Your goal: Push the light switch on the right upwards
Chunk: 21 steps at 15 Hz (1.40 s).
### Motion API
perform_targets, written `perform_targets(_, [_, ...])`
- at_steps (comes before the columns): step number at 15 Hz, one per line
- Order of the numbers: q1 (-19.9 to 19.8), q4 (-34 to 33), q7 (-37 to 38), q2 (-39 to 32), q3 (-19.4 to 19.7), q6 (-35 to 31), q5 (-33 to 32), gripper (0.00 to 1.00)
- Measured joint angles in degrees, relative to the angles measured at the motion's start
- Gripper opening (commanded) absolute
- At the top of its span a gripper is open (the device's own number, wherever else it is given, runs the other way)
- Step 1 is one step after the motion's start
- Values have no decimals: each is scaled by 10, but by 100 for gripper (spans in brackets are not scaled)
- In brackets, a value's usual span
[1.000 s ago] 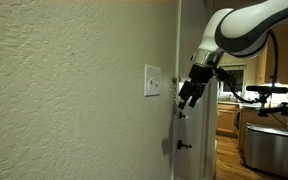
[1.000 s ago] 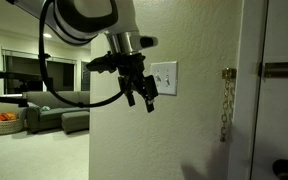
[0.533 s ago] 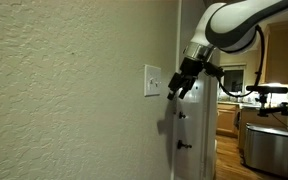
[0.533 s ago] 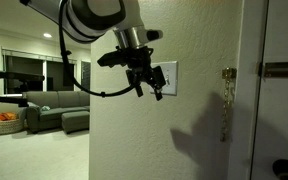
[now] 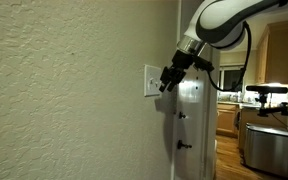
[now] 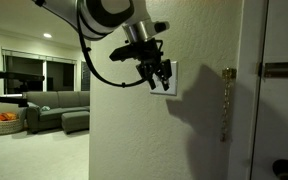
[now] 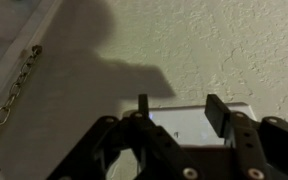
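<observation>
The white wall plate (image 5: 151, 81) sits on the textured wall near its corner; it also shows in an exterior view (image 6: 170, 76) and in the wrist view (image 7: 189, 120). My gripper (image 5: 167, 82) is right in front of the plate, with its fingertips at or nearly at the plate's face. It covers most of the plate in an exterior view (image 6: 160, 78). In the wrist view the gripper (image 7: 179, 110) is open and empty, and its two dark fingers (image 7: 216, 113) straddle the plate. The right light switch toggle cannot be made out; it is in shadow or behind the fingers.
A door chain (image 6: 224, 100) hangs on the frame beside the plate and also shows in the wrist view (image 7: 9, 95). A white door (image 5: 194, 130) with a dark handle stands past the wall corner. A sofa (image 6: 54, 110) lies in the room behind.
The gripper has moved up and in toward the wall, from below and beside the plate to directly in front of it. Its shadow on the wall has grown closer.
</observation>
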<state>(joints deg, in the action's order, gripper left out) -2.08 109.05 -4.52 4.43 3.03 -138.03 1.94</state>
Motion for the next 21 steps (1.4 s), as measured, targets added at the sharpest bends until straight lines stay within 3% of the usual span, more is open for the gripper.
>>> perform_targets(7, [0,-30,-5,-14,0,-31,0,49])
perform_targets(9, [0,-40,-9,-20,0,-34,0,46])
perform_targets(11, [0,-48,-13,-23,0,-36,0,21])
perform_targets(12, [0,-50,-13,-25,0,-36,0,20])
perform_targets(15, [0,-53,-15,-27,0,-36,0,5])
perform_targets(21, [1,-53,-19,-27,-3,-32,23,7])
